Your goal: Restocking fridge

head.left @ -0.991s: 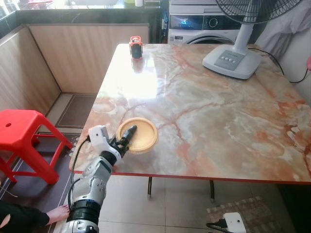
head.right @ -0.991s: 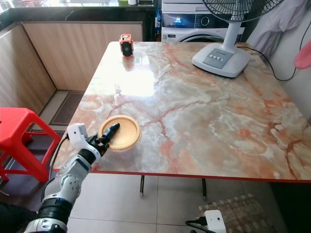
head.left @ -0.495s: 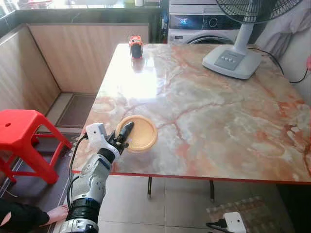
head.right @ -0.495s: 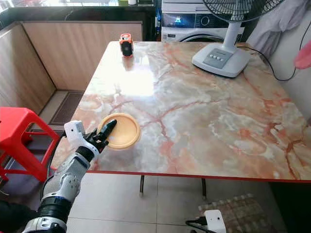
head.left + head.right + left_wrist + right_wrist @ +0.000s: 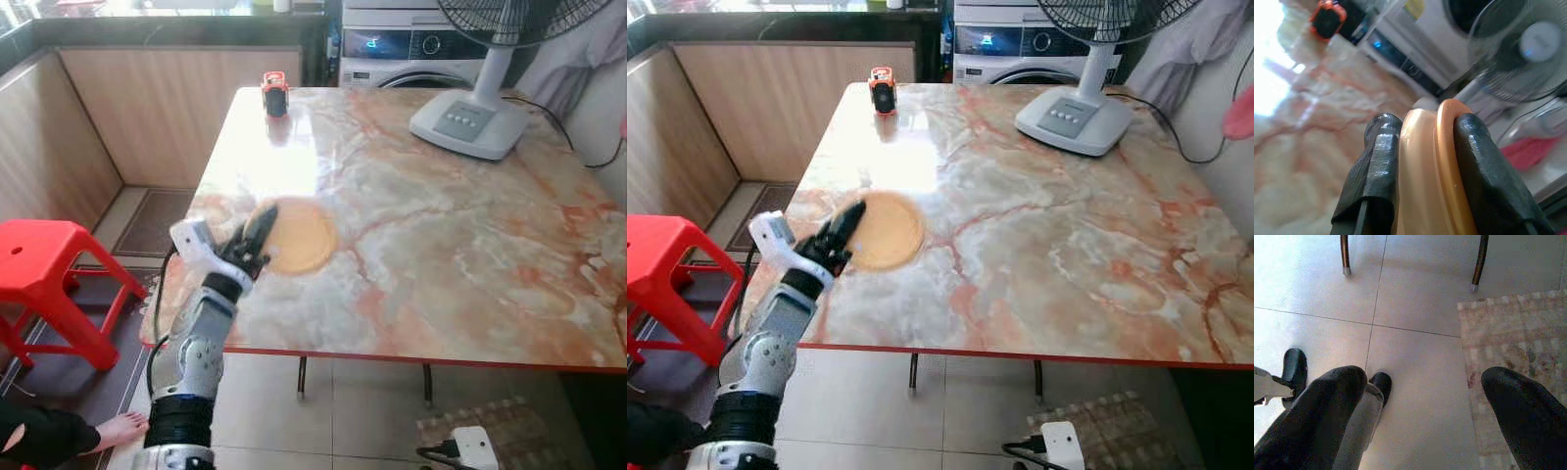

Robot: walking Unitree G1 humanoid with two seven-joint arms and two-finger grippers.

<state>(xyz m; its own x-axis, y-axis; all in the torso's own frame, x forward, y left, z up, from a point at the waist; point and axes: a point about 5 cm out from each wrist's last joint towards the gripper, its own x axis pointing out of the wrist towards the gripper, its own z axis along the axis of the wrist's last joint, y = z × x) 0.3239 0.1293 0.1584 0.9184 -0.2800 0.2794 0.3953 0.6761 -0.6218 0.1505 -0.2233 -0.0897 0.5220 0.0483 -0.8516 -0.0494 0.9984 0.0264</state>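
An orange round plate (image 5: 300,237) is lifted off the marble table (image 5: 441,225), near its front left part, and looks blurred. My left gripper (image 5: 257,231) is shut on the plate's near rim (image 5: 1436,171), one black finger (image 5: 1375,166) on each face. My right gripper (image 5: 1420,396) hangs open above the tiled floor, with nothing between its fingers.
A small orange and black device (image 5: 274,94) stands at the table's far left edge. A white fan base (image 5: 468,122) sits at the far right. A red stool (image 5: 44,269) is left of the table, a washing machine (image 5: 411,49) behind it. A person's bare foot (image 5: 116,429) is on the floor at left.
My left gripper has raised the plate off the table and carried it a little farther in and to the right. The plate is now tilted and blurred.
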